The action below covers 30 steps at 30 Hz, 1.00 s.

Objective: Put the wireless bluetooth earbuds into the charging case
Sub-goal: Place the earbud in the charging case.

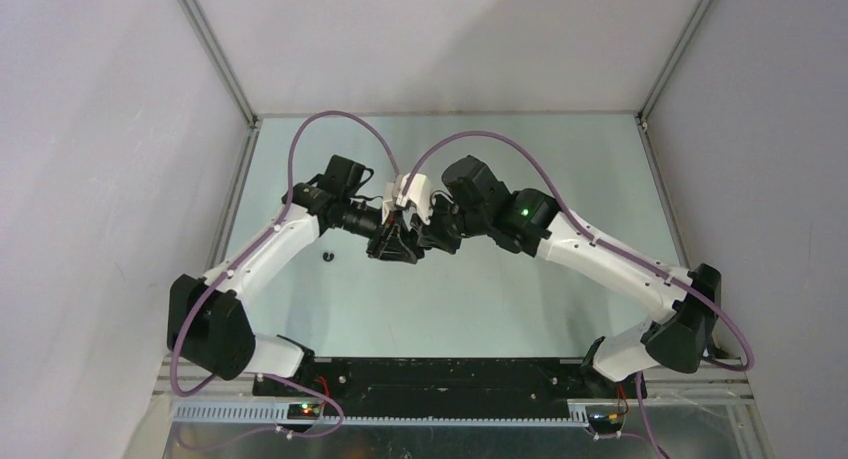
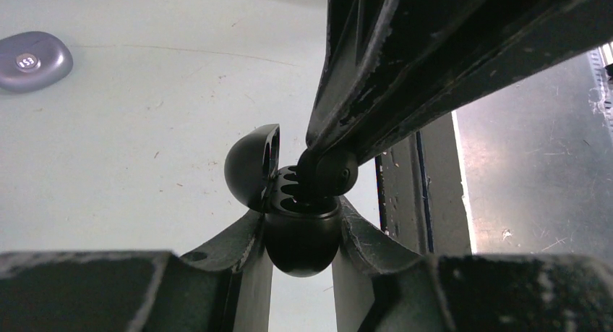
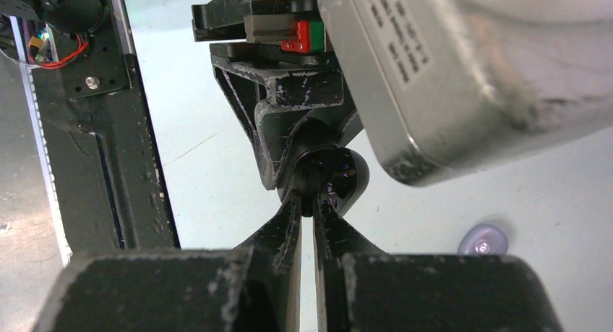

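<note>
top view: left gripper and right gripper meet tip to tip above mid table, what's between them is too small to read here; one small dark blob lies on the table left of the pair, probably a spare earbud, can't confirm. left wrist: left gripper is clamped on the body of the black charging case, one finger per side, case upright, lid swung open to the left; right gripper comes down from upper right, pinching a black earbud that sits at the rim of the right-hand well, touching the case but looks not fully seated; pale purple earbud lies loose on the table, well apart to the far left. right wrist: right gripper has fingers pressed nearly together with only a slit between, tips right at the case mouth; earbud itself not resolvable, black on black; left gripper holds the case from the side; purple earbud off to the lower right. my read for the step: line the bud up with the well, push straight down along the case axis, left clamp firm so the case doesn't roll, release only once it sits flush, retreat clear of the lid
</note>
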Tool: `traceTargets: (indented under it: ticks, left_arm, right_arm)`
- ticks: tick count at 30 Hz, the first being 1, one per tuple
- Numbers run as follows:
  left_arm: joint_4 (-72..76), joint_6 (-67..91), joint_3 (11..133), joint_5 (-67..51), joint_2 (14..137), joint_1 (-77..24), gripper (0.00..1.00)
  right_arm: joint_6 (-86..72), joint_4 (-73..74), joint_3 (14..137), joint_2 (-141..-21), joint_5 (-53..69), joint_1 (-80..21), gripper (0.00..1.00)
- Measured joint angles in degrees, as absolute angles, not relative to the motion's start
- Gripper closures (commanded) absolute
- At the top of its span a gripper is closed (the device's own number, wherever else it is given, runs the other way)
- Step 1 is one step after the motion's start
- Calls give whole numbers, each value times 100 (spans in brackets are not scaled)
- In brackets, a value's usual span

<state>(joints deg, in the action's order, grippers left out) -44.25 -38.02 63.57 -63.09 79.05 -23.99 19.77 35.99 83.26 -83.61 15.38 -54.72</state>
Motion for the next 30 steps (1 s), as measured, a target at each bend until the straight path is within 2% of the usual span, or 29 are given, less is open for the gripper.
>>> traceTargets:
  ticks: [30]
  left_arm:
    - [-4556, -3903, 6219, -6001, 7693, -2593, 87]
  right_arm:
    - [1984, 3756, 8326, -8464, 1747, -5529, 94]
